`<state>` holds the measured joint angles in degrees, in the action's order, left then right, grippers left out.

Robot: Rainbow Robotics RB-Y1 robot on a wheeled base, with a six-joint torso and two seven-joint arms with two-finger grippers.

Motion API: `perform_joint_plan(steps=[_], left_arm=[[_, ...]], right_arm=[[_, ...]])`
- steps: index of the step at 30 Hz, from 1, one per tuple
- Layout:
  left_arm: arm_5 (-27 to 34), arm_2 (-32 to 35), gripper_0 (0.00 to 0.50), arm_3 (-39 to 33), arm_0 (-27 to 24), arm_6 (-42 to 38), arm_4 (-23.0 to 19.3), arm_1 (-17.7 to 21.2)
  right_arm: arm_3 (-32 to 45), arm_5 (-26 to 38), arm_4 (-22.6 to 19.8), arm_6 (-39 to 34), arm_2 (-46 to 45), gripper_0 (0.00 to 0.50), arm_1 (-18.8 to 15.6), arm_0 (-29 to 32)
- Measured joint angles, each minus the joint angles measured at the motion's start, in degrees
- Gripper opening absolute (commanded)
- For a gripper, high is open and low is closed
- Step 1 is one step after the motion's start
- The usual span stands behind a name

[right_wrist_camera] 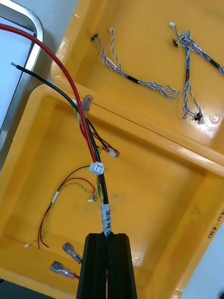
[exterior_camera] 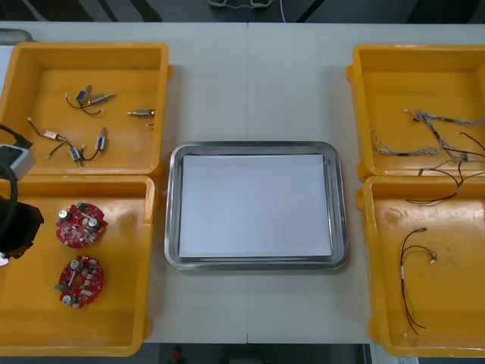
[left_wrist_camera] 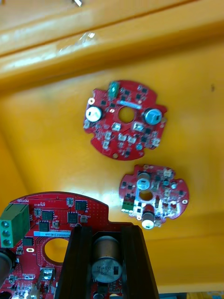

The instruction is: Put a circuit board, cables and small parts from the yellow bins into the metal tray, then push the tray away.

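My left gripper (left_wrist_camera: 106,230) is shut on a round red circuit board (left_wrist_camera: 49,219), its fingers on either side of a metal cylinder on the board. It is held above two more red boards (left_wrist_camera: 123,119) (left_wrist_camera: 154,196) lying in the near left yellow bin (exterior_camera: 121,334). The left arm (exterior_camera: 14,227) is at that bin's left edge. My right gripper (right_wrist_camera: 108,236) is shut on a black and red cable (right_wrist_camera: 91,149) that hangs over the near right bin (right_wrist_camera: 154,196). The white-lined metal tray (exterior_camera: 254,264) sits mid-table.
Small metal parts (exterior_camera: 83,98) lie in the far left bin. Blue and white twisted cables (right_wrist_camera: 140,84) lie in the far right bin (exterior_camera: 364,91). Thin red, black and yellow cables (right_wrist_camera: 65,196) rest in the near right bin. The tray's corner (right_wrist_camera: 28,28) lies close to the held cable's ends.
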<state>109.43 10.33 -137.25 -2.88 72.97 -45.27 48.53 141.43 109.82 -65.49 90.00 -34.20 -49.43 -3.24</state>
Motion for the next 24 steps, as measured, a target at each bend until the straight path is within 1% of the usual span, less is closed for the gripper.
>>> perform_joint_plan(steps=[2,5,8,15,19,24], left_arm=[[0.04,-1.18,0.000,-0.25,-1.58,0.00,-0.30,0.01],[0.07,-4.96,0.000,-0.54,-4.77,-0.01,-0.33,0.06],[0.13,-10.37,0.001,-0.59,-8.77,-0.02,-0.34,0.20],[0.16,-21.86,0.000,-0.71,-17.21,-0.98,-0.56,0.29],[0.17,-27.34,0.000,-0.74,-21.39,-4.92,-0.63,0.25],[0.17,-32.17,0.001,-0.74,-25.37,-14.69,-0.47,-1.34]], right_arm=[[1.23,0.00,-0.15,-0.03,-0.50,0.000,0.00,0.57],[2.42,0.00,-0.56,-1.06,-1.21,0.000,-0.09,1.60],[2.76,0.00,-1.18,-2.53,-1.80,0.000,-0.38,2.54],[2.77,0.00,-1.30,-2.65,-2.29,0.000,-0.67,3.86],[2.77,0.00,-1.30,-2.70,-2.29,0.000,-0.71,3.93],[2.78,0.00,-1.30,-3.54,-2.29,0.000,-0.71,3.99]])
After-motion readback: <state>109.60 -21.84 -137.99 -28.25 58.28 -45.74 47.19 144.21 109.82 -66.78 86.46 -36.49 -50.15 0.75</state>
